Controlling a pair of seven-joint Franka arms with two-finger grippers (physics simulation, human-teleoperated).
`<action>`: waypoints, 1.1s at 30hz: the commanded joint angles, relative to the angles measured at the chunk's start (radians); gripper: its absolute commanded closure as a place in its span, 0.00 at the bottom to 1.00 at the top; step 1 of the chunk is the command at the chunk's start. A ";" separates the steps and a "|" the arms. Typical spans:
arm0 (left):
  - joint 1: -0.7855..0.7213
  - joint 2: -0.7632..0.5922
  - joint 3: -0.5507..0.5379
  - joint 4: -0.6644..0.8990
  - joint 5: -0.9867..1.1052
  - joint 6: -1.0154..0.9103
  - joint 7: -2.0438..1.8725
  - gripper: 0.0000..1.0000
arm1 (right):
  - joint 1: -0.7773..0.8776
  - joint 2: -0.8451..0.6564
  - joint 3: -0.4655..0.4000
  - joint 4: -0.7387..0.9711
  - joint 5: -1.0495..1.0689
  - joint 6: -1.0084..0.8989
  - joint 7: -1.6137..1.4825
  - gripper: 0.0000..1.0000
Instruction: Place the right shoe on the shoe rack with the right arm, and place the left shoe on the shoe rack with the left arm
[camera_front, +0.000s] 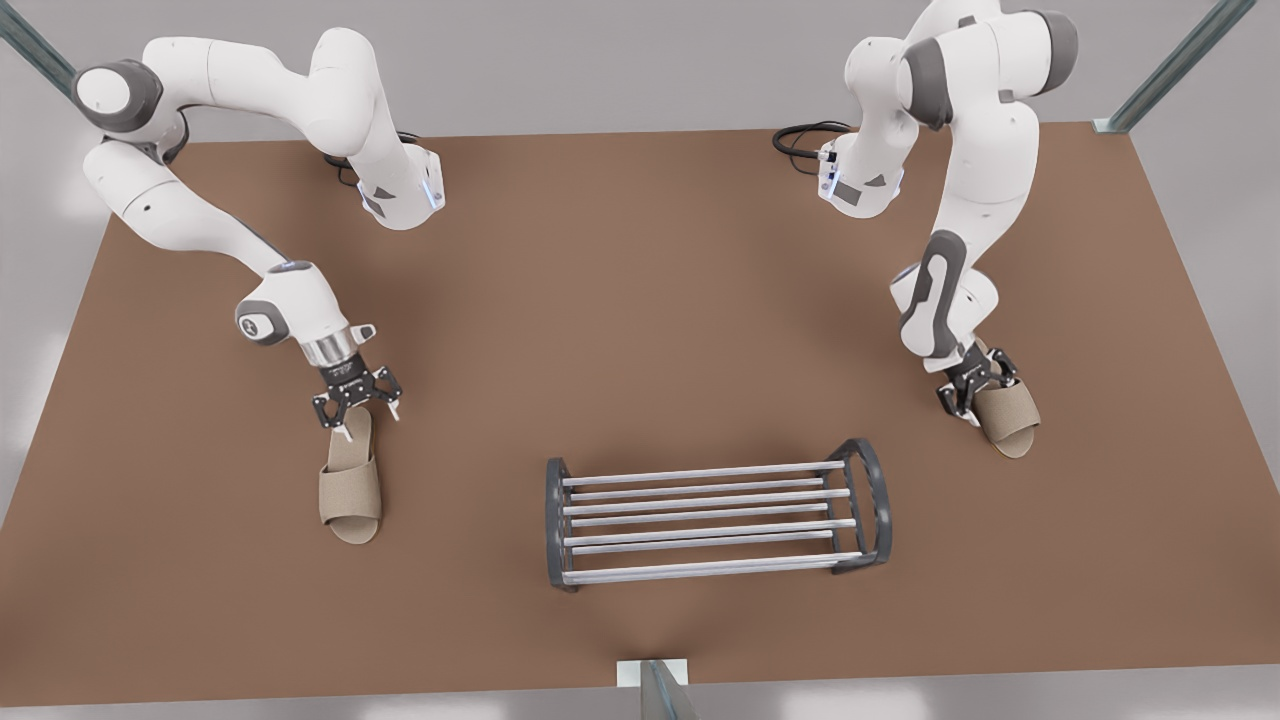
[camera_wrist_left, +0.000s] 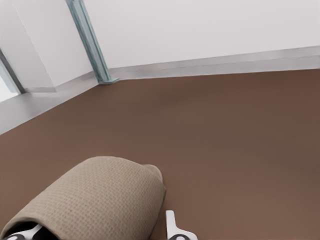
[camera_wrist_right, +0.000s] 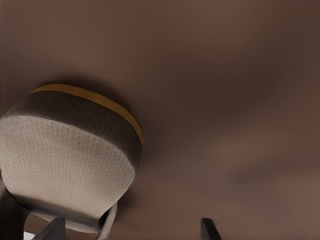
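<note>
Both tan woven slippers lie on the brown table (camera_front: 640, 300), one off each end of the silver-barred shoe rack (camera_front: 712, 567). The right gripper (camera_front: 360, 405) hangs spread wide over the right shoe (camera_front: 350, 490), ready to grab its strap. The left gripper (camera_front: 970, 395) straddles the left shoe (camera_front: 1008, 420); I cannot tell if it squeezes.

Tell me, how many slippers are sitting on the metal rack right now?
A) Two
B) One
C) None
C: the shoe rack carries nothing on its bars. The slipper at the front view's left and the slipper at the front view's right both sit apart from it.
</note>
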 joint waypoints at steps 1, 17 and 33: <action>0.001 0.007 0.000 0.013 -0.002 0.015 -0.530 0.00 | 0.006 0.003 0.000 0.013 -0.004 0.005 0.055 0.00; 0.000 0.000 0.001 0.033 -0.005 0.059 -0.530 0.37 | 0.066 0.014 0.000 0.089 -0.002 0.017 0.184 0.00; -0.037 -0.163 0.004 0.034 -0.005 0.248 -0.519 0.79 | 0.139 0.036 -0.011 0.177 -0.004 0.023 0.185 0.00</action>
